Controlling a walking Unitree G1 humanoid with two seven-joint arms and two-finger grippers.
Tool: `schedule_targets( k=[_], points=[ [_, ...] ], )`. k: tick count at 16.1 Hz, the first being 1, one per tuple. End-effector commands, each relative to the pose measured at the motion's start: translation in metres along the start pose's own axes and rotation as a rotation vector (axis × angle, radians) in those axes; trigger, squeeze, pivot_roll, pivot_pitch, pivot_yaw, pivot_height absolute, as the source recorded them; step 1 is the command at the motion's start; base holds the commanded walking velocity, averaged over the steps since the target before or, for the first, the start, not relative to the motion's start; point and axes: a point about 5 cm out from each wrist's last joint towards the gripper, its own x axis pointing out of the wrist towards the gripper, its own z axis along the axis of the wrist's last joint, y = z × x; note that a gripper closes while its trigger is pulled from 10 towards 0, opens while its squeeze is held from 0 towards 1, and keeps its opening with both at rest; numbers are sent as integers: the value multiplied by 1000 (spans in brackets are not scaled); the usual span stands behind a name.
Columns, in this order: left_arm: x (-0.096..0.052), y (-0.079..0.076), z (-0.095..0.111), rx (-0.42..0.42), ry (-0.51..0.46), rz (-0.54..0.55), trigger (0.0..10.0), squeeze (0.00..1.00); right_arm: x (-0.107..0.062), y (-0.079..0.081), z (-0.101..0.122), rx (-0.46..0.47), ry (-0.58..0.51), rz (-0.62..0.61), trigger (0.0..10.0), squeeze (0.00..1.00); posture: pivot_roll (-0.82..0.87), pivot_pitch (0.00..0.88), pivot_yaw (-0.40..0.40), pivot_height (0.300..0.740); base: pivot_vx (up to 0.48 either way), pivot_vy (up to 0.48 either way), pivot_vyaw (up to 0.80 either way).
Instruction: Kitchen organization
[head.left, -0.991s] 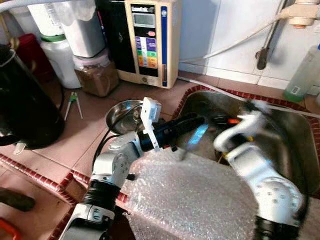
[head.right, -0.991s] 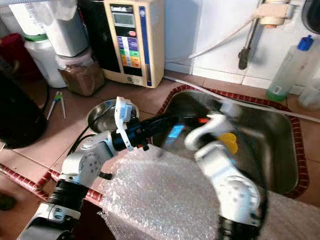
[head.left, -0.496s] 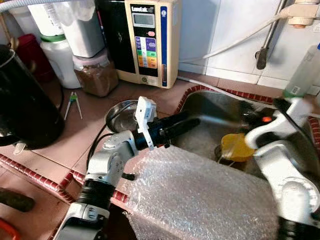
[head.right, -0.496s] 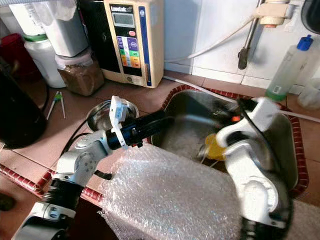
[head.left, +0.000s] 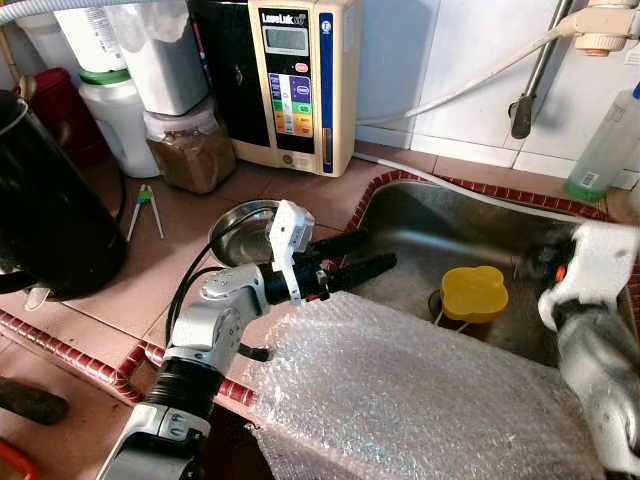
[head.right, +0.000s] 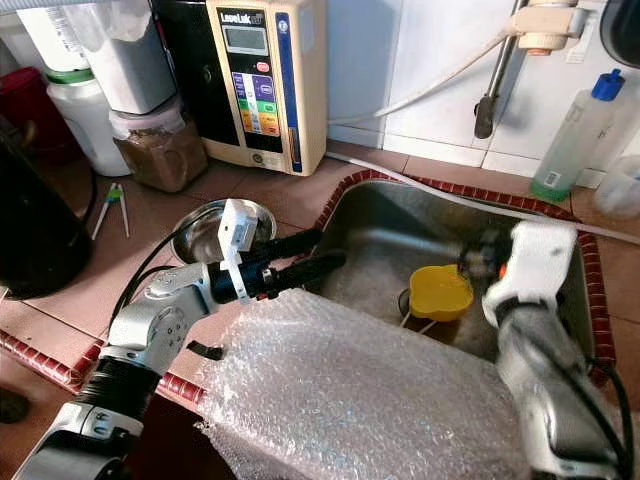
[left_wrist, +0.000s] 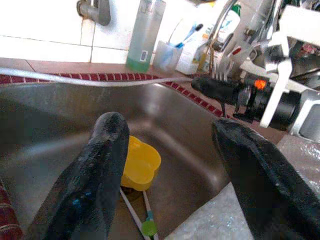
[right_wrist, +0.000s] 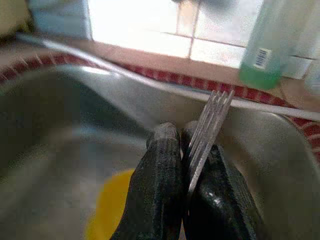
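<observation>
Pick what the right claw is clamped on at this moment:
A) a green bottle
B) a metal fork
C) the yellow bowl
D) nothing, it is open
B: in the right wrist view the right claw is shut on a fork, its tines sticking out past the fingertips above the sink; the yellow bowl sits apart on the sink bottom.

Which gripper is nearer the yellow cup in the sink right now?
Right, by a little. The right gripper, jaws shut on a fork, is over the sink just right of the yellow cup. The left gripper, jaws open, hovers at the sink's left rim.
</observation>
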Motion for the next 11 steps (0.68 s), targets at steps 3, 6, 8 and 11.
schedule_targets(
  k=[3,6,8,11],
  points=[
    [-4,2,-5,37,63,-21,10000,1000,0,-14,-18,-113,24,0,0,0,-102,65,72,740,0,0,0],
    [-6,1,-8,62,94,-41,10000,1000,0,-18,-24,-225,21,44,6235,31,-100,66,76,740,0,0,0],
    [-6,1,-8,72,101,-47,10000,1000,0,-18,-27,-247,13,63,10000,1000,-100,66,75,740,0,0,0],
    [-6,-1,-10,103,128,-81,10000,1000,0,-16,-27,-277,6,55,10000,1000,-99,67,77,740,0,0,0]
  ],
)
